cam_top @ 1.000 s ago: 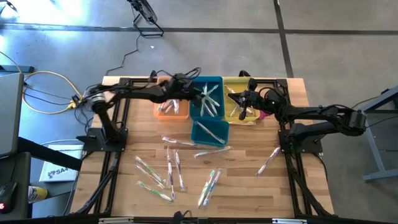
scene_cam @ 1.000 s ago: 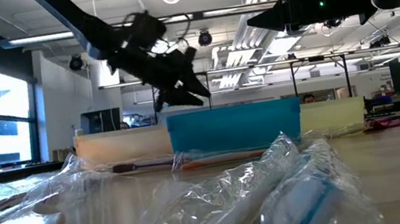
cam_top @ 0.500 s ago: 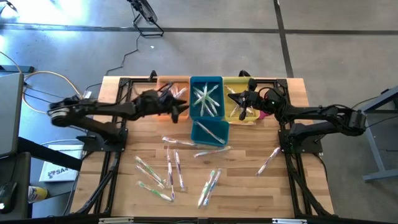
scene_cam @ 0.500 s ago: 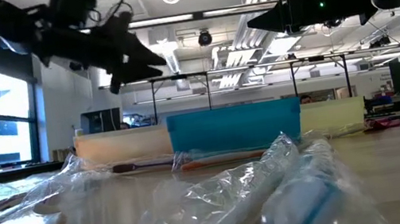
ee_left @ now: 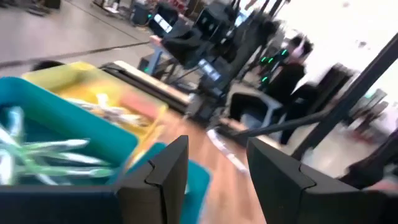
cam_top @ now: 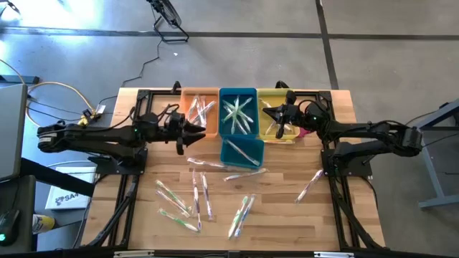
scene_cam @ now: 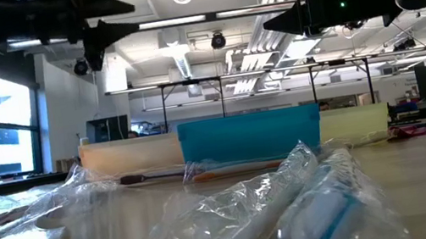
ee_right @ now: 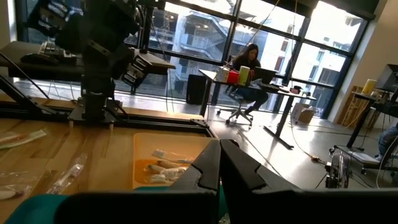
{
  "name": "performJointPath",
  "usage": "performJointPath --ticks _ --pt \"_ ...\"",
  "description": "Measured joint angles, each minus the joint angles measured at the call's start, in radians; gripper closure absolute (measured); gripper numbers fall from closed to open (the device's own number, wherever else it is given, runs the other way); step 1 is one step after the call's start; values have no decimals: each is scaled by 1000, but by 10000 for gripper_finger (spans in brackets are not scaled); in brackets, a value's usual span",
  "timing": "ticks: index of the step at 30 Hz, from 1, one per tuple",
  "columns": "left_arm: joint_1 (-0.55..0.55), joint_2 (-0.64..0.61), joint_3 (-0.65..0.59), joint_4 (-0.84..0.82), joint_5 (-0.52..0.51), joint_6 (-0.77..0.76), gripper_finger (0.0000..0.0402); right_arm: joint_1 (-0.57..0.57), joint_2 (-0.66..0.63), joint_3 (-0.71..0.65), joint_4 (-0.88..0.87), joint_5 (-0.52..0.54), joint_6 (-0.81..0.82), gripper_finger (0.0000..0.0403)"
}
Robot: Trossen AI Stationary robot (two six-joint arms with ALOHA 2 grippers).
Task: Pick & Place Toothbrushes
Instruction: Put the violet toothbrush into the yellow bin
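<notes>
Item 1. Left pincer [cam_top: 185, 133]: dark two-finger tool on the left arm, hanging above the wooden slatted table [cam_top: 287, 215] just in front of the orange bin. Fingers apart, nothing between them; judged to be between a drop and the next pick, since it sits midway between the bins and the loose stock.

Item 2. Orange rectangular plastic bin [cam_top: 201, 107]: far row, leftmost. Holds a few wrapped toothbrushes, lying crosswise.

Item 3. Tall blue rectangular plastic bin [cam_top: 238, 94]: far row, centre. Holds a heap of green-and-white wrapped brushes. Touching its near side is a smaller teal tray [cam_top: 242, 152] with one more.

Item 4. Yellow rectangular plastic bin [cam_top: 267, 97]: far row, rightmost. Holds several brushes, partly hidden by the right arm.

Item 5. Right pincer [cam_top: 268, 115]: dark, fingers pressed together, empty as far as the wrist view shows, hanging over the yellow bin; judged to be waiting.

Item 6. Loose toothbrushes in clear shiny wrappers [cam_top: 197, 193]: a dozen or so scattered on the near half of the table, unsorted, some close to the bins. One [cam_top: 310, 185] lies alone near the right arm's base. Sorting judged partway done.
</notes>
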Motion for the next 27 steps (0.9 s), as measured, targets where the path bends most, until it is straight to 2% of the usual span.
performJointPath --ticks 3,11,27 --pt "-7 -14 0 5 3 -42 241 0 0 0 0 0 0 401" --pt "-4 -10 0 -2 -37 -42 241 0 0 0 0 0 0 401" --pt "-4 -10 0 -8 -41 -36 241 1 0 0 0 0 0 401"
